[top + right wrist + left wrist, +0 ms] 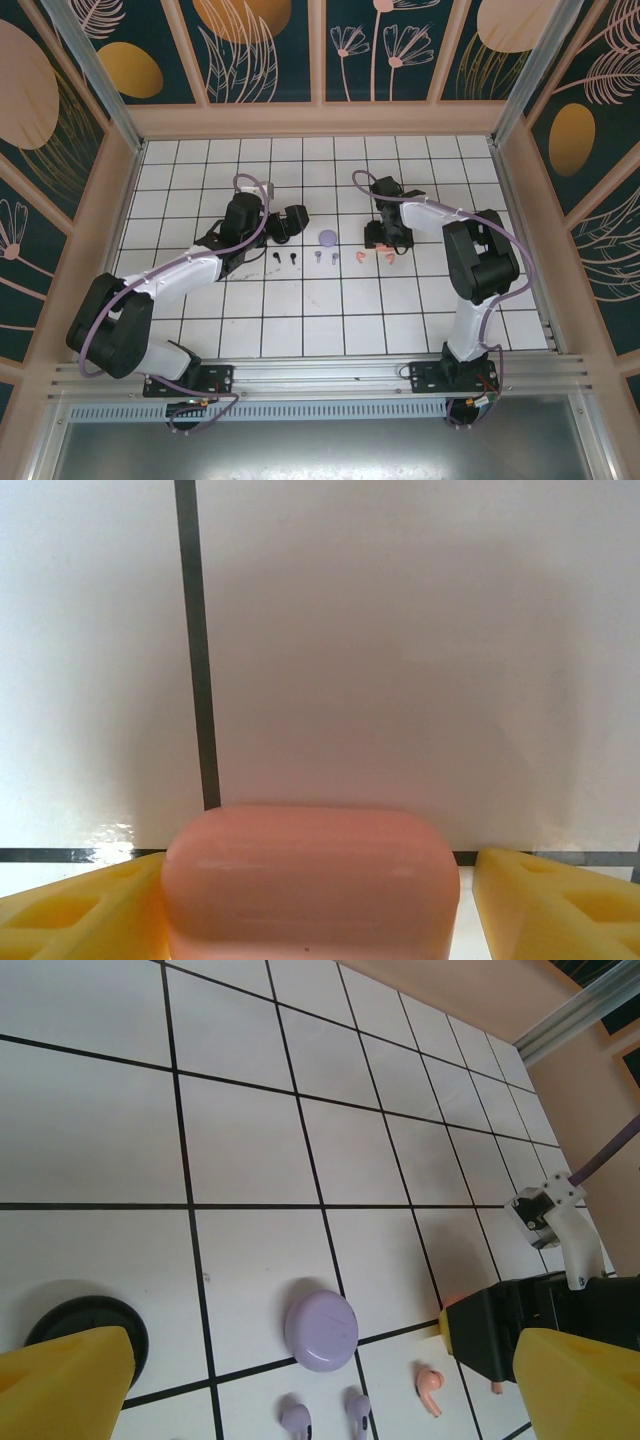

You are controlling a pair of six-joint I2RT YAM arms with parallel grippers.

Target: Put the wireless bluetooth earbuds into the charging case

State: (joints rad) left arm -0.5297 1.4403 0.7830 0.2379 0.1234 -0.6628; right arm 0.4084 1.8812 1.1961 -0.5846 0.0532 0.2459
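My right gripper point(382, 240) point(320, 880) is closed round the coral-pink charging case point(310, 880). Its left finger point(70, 905) presses the case, and a thin bright line shows by the right finger point(560, 900). The earbuds lie in a row in front of the cases: black point(276, 258), lilac point(317, 258) point(358, 1405) and coral-pink point(361, 258) point(430, 1390). The shut lilac case point(328, 238) point(320, 1328) rests between the arms. My left gripper point(290, 222) point(322, 1360) hangs open above the table, with the black case point(85, 1315) by its left finger point(60, 1385).
The white tiled table point(330, 310) is fenced by peach walls point(320, 118) at the back and sides. The right arm's black gripper body point(510, 1335) sits close behind the coral-pink earbuds. Bare tiles stretch in front of the earbud row.
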